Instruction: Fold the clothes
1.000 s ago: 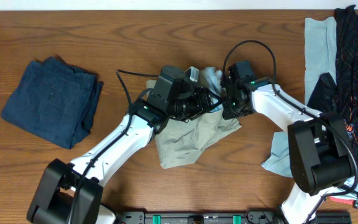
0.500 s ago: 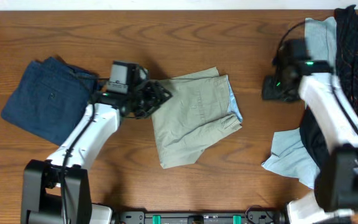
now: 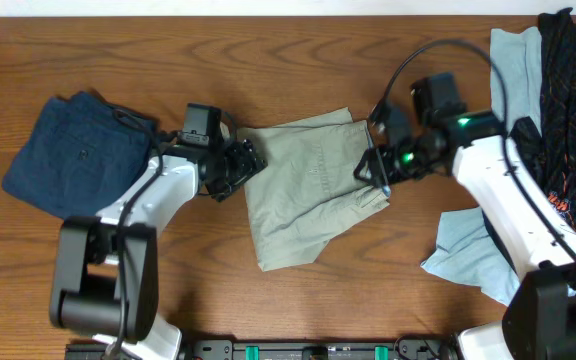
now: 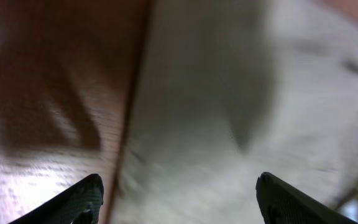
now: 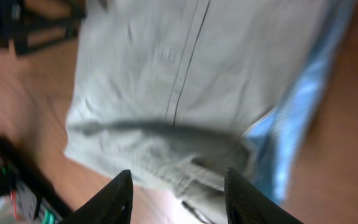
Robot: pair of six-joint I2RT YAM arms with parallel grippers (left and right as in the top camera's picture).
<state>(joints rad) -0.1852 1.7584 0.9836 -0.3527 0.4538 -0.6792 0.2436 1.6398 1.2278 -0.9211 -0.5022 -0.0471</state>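
Note:
The khaki-beige trousers (image 3: 308,190) lie folded in the middle of the table, with a light-blue lining showing at their right edge. My left gripper (image 3: 245,170) is open at their left edge; its wrist view shows the blurred khaki cloth (image 4: 241,106) and its edge between the open fingers (image 4: 179,199). My right gripper (image 3: 368,168) is open at their right edge; its wrist view shows the trousers (image 5: 185,93), a seam and the blue lining (image 5: 297,118) above the open fingers (image 5: 179,193). Neither holds anything.
A folded navy garment (image 3: 83,160) lies at the left. A pile of light-blue (image 3: 513,65) and black-with-orange (image 3: 568,70) clothes fills the right edge, with more light-blue cloth (image 3: 468,250) at the lower right.
A second ago both grippers were together on the bunched trousers. Then they drew apart, leaving them flat and folded. Now both have come back to the trousers' left and right edges.

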